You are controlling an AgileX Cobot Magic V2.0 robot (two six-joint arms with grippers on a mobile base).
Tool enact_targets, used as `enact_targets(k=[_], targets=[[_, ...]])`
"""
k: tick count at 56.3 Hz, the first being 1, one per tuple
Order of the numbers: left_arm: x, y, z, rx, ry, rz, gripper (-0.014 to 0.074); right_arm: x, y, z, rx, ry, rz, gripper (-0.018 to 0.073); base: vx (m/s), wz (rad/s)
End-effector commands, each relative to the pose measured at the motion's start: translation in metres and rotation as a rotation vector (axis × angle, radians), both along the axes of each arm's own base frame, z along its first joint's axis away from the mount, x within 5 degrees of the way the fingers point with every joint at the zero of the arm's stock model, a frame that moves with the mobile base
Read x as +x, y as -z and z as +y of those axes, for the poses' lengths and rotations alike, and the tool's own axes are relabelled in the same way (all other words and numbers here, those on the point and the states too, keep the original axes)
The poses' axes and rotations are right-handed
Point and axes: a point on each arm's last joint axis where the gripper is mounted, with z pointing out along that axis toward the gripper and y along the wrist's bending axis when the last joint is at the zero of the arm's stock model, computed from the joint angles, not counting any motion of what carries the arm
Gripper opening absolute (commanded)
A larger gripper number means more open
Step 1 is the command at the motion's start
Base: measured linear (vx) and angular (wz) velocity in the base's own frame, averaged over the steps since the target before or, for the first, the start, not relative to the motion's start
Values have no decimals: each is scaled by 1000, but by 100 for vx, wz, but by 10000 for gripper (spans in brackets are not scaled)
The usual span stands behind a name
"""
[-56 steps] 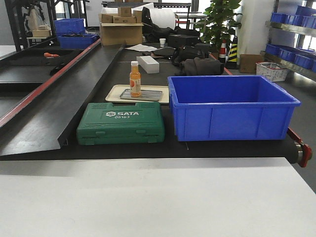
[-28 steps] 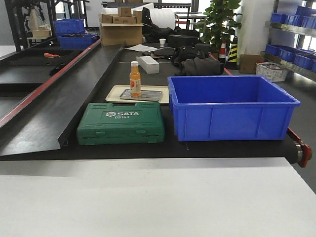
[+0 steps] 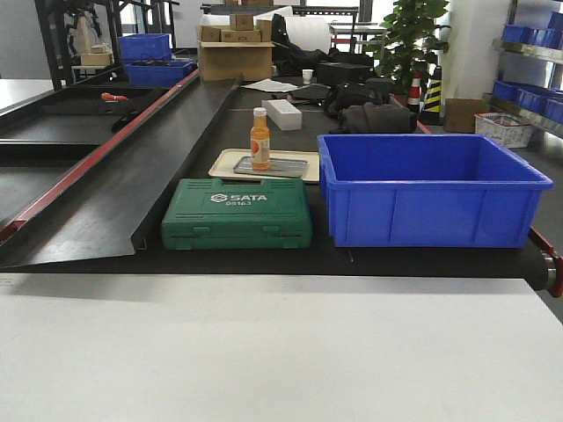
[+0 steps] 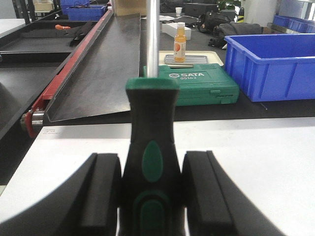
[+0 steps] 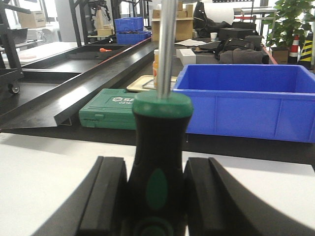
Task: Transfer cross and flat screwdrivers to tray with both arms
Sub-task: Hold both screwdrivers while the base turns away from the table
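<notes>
The left screwdriver [image 4: 150, 162] sat pinched by its black-and-green handle in the left end effector [image 4: 151, 196], its shaft pointing towards the green case [image 4: 197, 86]. The right screwdriver [image 5: 159, 162] was clamped the same way in the right end effector [image 5: 157, 196], both over the white tabletop [image 3: 264, 352] on the near side of that case. The grey tray [image 3: 273, 166] lay just behind the case on a cream tray [image 3: 224, 163], an orange bottle [image 3: 259, 139] at its left end and a blue bin [image 3: 431, 198] right of the case.
</notes>
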Motion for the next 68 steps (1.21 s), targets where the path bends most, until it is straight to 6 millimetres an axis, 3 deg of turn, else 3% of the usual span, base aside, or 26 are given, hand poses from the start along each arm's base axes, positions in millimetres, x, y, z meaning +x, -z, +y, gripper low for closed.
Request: enact_targets(k=[1,68], targets=[[0,-17,-1,-15,11,-117,-3,-1,-16,-3,27,31,-102,-8,-14,11],[0,-17,-1,-15,11,-117,-3,-1,-16,-3,27,33,-105,-8,-19,-18]])
